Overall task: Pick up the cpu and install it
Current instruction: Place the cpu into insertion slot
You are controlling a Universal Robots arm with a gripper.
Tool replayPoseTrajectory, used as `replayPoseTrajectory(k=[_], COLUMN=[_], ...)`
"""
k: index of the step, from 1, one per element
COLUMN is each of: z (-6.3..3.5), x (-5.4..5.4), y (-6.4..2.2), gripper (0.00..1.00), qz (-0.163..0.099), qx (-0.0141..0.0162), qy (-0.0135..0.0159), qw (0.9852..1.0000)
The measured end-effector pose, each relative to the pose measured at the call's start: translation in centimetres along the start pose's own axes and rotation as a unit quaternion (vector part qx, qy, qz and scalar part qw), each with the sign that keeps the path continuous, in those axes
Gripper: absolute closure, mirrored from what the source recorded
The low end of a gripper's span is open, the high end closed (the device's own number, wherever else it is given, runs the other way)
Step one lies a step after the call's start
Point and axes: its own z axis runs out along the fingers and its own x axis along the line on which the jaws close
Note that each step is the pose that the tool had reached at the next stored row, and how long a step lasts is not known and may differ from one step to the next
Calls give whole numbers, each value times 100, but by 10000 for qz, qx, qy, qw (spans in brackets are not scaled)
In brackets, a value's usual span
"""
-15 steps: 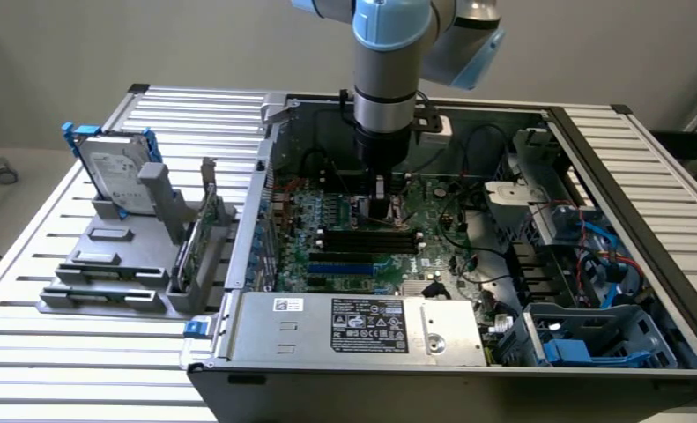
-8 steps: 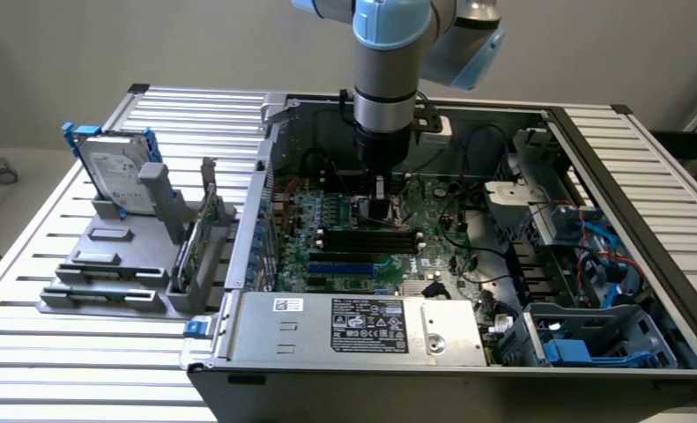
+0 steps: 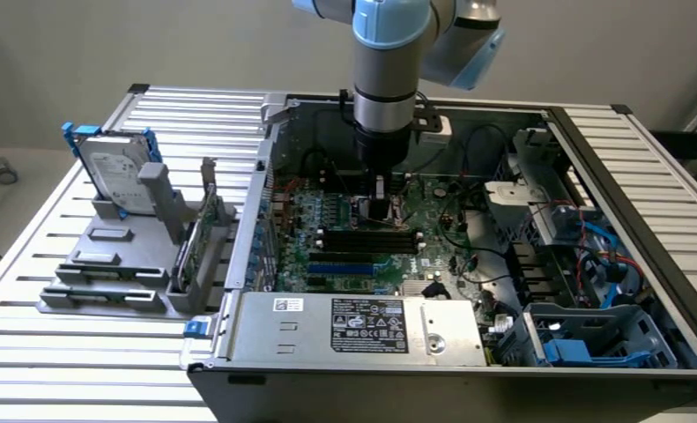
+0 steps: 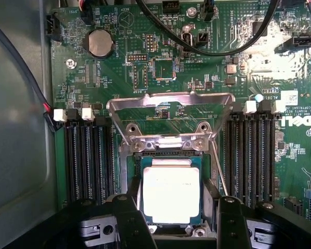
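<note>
CPU (image 4: 171, 194) lies flat in the open socket at the middle of the motherboard (image 4: 207, 78), between two banks of black memory slots (image 4: 88, 161), load plate (image 4: 171, 101) swung up. The gripper (image 4: 179, 210) straddles it, fingers (image 4: 128, 220) spread on either side.
</note>
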Motion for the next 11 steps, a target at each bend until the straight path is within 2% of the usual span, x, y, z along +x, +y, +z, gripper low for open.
replayPoseTrajectory(k=[11], z=[1], x=[7], y=[-1], gripper=[45], qz=[-32], qx=[-8], qy=[3], qw=[10000])
